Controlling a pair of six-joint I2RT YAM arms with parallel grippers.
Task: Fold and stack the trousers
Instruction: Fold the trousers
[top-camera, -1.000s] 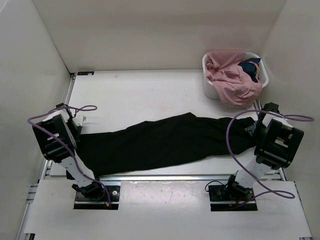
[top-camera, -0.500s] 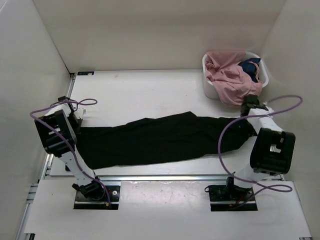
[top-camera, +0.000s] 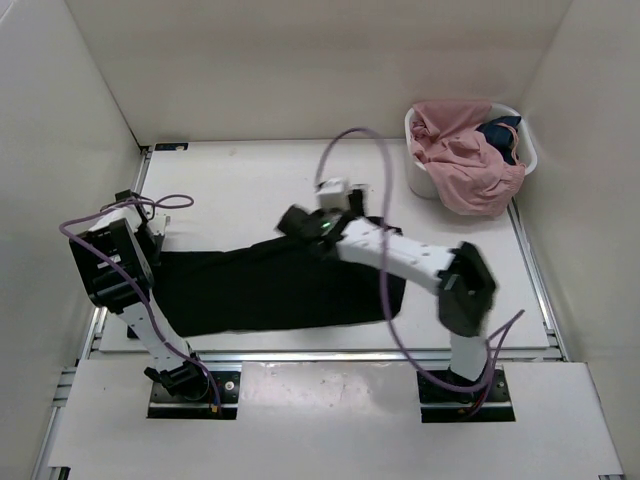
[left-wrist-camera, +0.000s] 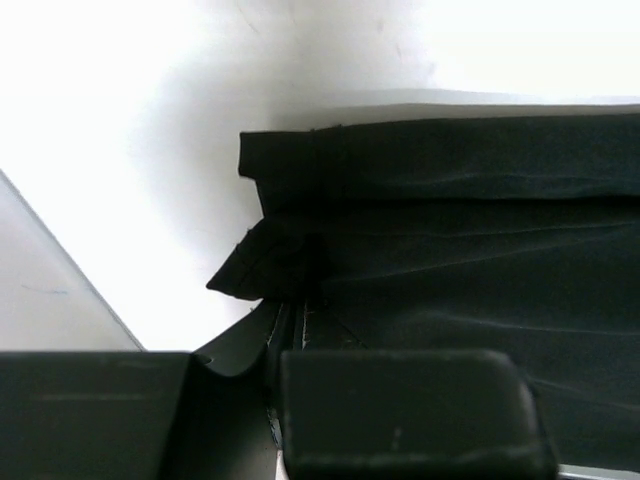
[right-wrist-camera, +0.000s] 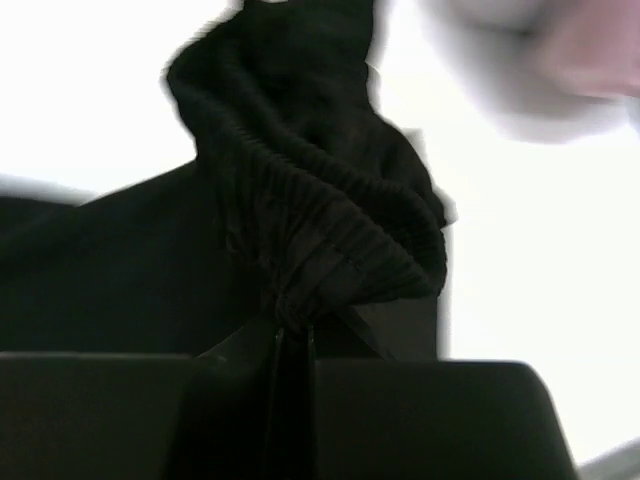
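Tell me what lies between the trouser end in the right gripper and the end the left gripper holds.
Nothing visible does: between the right gripper and the left gripper lies only the trousers themselves. The basket sits far right, aside.

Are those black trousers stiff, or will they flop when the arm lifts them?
Probably floppy: the soft black fabric trousers bunch into gathered folds where the right gripper pinches them. Likely light for their size, since a small pinch holds one end. The matte, ribbed cloth probably won't slip.
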